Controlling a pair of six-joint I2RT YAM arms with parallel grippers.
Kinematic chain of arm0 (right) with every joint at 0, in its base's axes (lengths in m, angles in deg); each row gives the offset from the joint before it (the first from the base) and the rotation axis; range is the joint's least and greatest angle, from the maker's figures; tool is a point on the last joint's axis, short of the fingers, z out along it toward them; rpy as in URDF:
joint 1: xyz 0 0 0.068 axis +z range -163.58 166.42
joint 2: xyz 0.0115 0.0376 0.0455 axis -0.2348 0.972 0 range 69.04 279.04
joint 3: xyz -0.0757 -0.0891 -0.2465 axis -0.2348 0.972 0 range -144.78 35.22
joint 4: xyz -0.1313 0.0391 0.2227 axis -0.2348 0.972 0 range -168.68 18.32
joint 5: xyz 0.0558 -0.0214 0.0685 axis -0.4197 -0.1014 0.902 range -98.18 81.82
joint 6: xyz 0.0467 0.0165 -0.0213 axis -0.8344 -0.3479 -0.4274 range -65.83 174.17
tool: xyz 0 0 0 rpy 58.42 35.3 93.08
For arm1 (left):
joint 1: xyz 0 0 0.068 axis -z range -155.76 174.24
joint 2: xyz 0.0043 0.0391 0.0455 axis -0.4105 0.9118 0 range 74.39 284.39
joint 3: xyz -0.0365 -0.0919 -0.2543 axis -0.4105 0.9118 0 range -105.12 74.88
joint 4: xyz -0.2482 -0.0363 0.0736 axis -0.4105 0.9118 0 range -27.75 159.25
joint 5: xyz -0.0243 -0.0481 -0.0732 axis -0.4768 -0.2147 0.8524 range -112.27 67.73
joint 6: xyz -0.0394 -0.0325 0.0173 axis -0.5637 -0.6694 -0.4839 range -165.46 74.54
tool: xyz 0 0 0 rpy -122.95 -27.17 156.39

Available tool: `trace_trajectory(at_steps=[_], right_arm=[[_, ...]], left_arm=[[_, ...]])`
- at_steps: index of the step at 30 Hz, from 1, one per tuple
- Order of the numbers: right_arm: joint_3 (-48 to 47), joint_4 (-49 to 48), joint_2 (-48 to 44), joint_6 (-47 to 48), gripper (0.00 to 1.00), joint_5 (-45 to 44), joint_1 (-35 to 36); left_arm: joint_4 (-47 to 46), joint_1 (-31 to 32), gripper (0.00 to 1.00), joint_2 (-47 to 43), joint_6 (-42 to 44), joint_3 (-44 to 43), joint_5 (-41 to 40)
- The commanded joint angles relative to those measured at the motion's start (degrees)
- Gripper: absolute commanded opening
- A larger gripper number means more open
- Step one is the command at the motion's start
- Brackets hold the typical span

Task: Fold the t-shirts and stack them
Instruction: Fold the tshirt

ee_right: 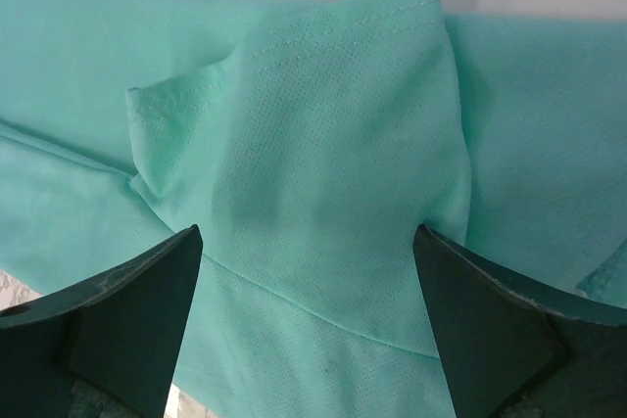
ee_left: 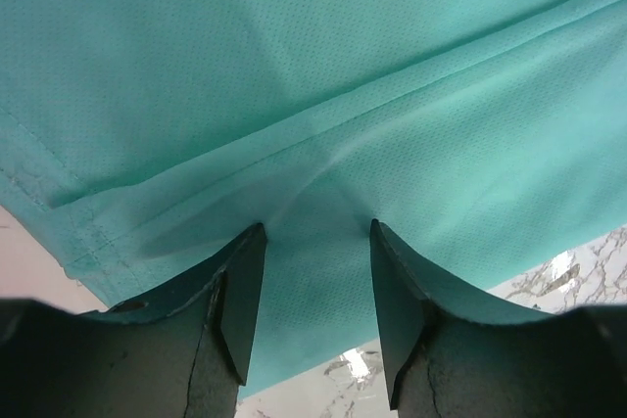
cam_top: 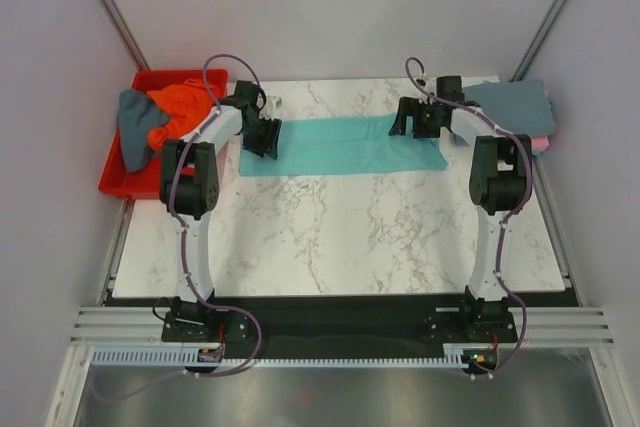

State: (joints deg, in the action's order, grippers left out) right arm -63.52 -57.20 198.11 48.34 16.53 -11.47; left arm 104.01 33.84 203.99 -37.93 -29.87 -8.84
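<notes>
A teal t-shirt point(cam_top: 340, 145) lies folded into a long strip across the far middle of the table. My left gripper point(cam_top: 263, 139) is at the strip's left end. In the left wrist view it point(ee_left: 316, 225) is half open, its fingers point(ee_left: 242, 301) pressed down onto the teal cloth point(ee_left: 323, 95), which lies between them next to a hem. My right gripper point(cam_top: 408, 123) is over the strip's right part. In the right wrist view it point(ee_right: 309, 230) is wide open over a folded-in sleeve point(ee_right: 333, 115), holding nothing.
A red bin point(cam_top: 125, 172) at the far left holds an orange shirt point(cam_top: 180, 99) and a grey-blue shirt point(cam_top: 135, 127). A stack of folded shirts point(cam_top: 515, 107), grey-blue on top of pink, sits at the far right. Marble tabletop point(cam_top: 340, 237) extends toward the arm bases.
</notes>
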Motion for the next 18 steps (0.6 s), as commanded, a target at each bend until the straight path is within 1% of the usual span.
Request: trace_trajectory(at_steps=[1,6,7,9,10,13,16,18], right_arm=[[-4.26,0.32,3.19,-0.59,0.98,0.16,-0.18],[-10.94,0.15,7.24,-0.85,0.98,0.34,-0.18],[-11.82,-0.11,8.46,-1.03,0.98,0.51,-0.18],[-14.37,-1.25,9.52,-1.91,0.98,0.78,0.00],[-15.16,-2.30,10.83,-2.26,0.98,0.78,0.35],[-20.07,-3.71,13.38,-2.96,0.98,0.69,1.84],[-22.98,-5.03,14.80,-3.40,0.98,0.60,3.59],[-24.66,-5.56,14.37,-3.49,0.98,0.08,4.13]], left_arm=[[0.34,0.06,0.54,-2.94,0.56,3.84,-2.27],[-0.18,2.43,0.54,-9.00,-0.49,12.80,-2.44],[-0.36,2.96,0.54,-10.23,-0.67,15.95,-2.36],[-1.24,5.24,0.54,-13.82,-1.20,19.39,-2.53],[-1.59,6.20,0.54,-14.98,-1.55,22.71,-2.62],[-2.82,11.82,0.54,-19.54,-1.90,28.87,-3.24],[-2.82,14.82,0.54,-22.97,-1.90,31.88,-3.24],[-2.82,16.41,0.54,-24.21,-1.90,31.80,-3.24]])
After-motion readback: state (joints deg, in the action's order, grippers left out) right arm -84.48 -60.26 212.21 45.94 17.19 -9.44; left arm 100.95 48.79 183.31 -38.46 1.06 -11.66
